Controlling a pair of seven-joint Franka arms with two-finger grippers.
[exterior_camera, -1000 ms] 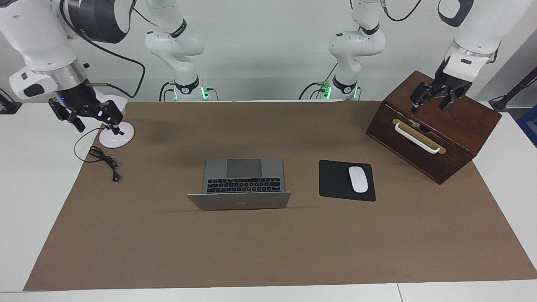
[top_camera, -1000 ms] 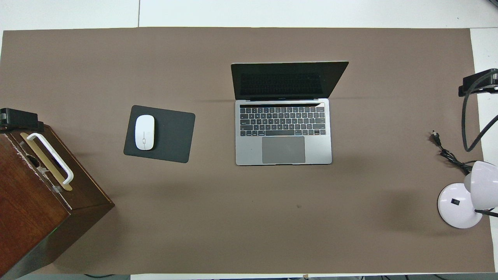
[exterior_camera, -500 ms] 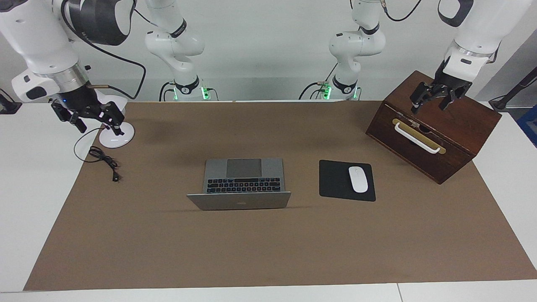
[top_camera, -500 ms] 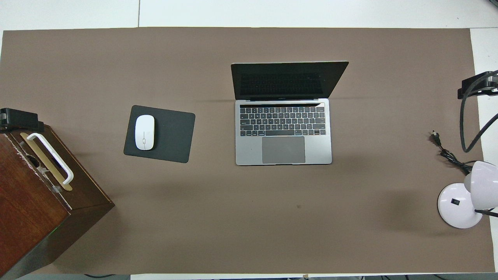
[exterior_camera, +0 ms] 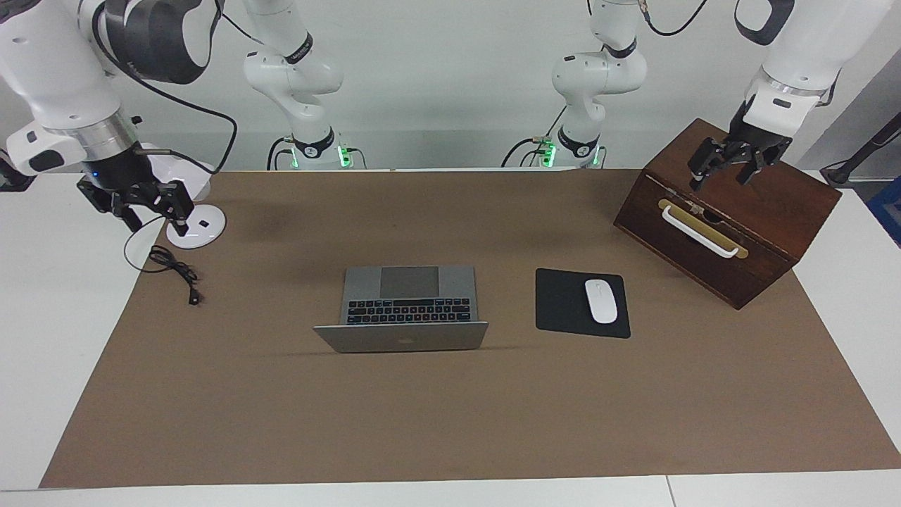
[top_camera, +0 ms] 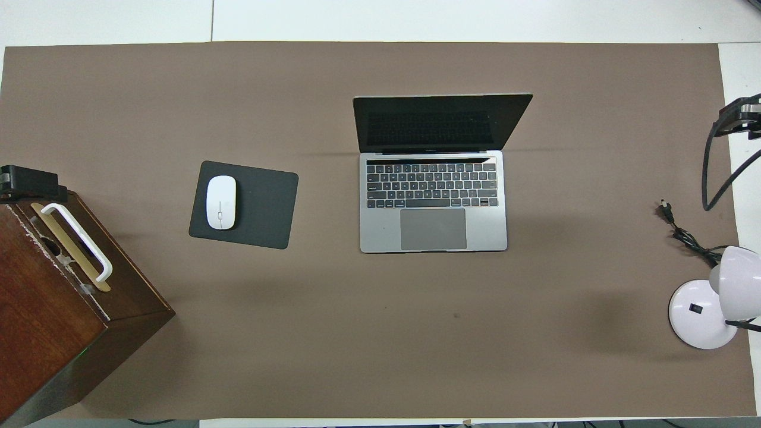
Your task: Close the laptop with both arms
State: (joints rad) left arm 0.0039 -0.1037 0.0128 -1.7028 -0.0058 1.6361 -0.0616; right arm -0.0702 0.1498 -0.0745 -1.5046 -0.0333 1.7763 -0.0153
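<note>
The silver-grey laptop (exterior_camera: 408,303) stands open in the middle of the brown mat, its lid (exterior_camera: 401,338) raised and its dark screen (top_camera: 440,122) facing the robots. The keyboard and trackpad are bare. My left gripper (exterior_camera: 719,179) hangs open and empty over the wooden box, far from the laptop; its tip shows in the overhead view (top_camera: 30,181). My right gripper (exterior_camera: 156,222) hangs half open, closing and empty over the lamp base at the right arm's end of the table, also far from the laptop; it shows in the overhead view (top_camera: 740,113).
A dark wooden box (exterior_camera: 760,211) with a white handle stands at the left arm's end. A black mouse pad (exterior_camera: 563,303) with a white mouse (exterior_camera: 600,301) lies beside the laptop. A white lamp (top_camera: 698,315) and a black cable (exterior_camera: 176,271) lie at the right arm's end.
My right gripper has drifted outward, toward the table's edge at the right arm's end. The left arm and the laptop have not moved.
</note>
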